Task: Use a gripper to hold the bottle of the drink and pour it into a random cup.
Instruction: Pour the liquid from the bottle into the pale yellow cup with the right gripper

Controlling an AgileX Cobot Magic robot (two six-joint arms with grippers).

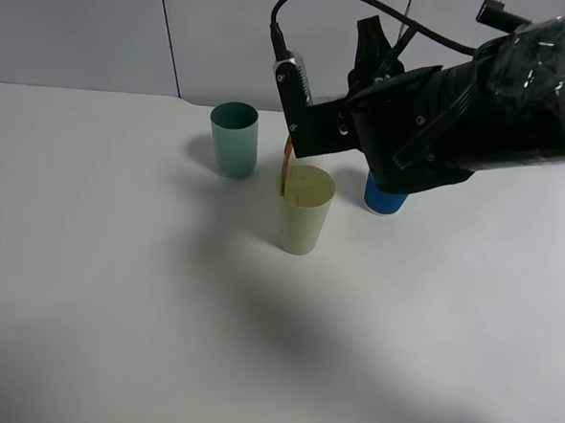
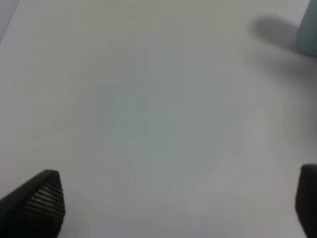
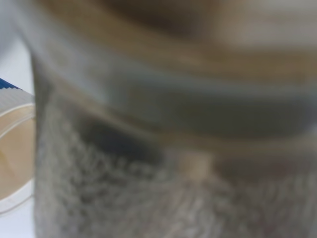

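Observation:
My right gripper (image 1: 312,117) is shut on the bottle of the drink (image 1: 288,66), held tilted above the table. The gripper hides most of the bottle; only a whitish bit shows. A thin brown stream (image 1: 285,164) runs from it into the pale yellow-green cup (image 1: 306,213), which stands upright in the middle of the table. In the right wrist view the bottle (image 3: 173,124) fills the picture as a blur. My left gripper (image 2: 173,203) is open and empty over bare table, and it does not show in the exterior high view.
A teal-green tumbler (image 1: 233,139) stands behind and left of the cup; its edge shows in the left wrist view (image 2: 309,25). A blue-and-white cup (image 1: 384,197) stands to the right under the right arm, also in the right wrist view (image 3: 12,144). The table (image 1: 115,288) is white.

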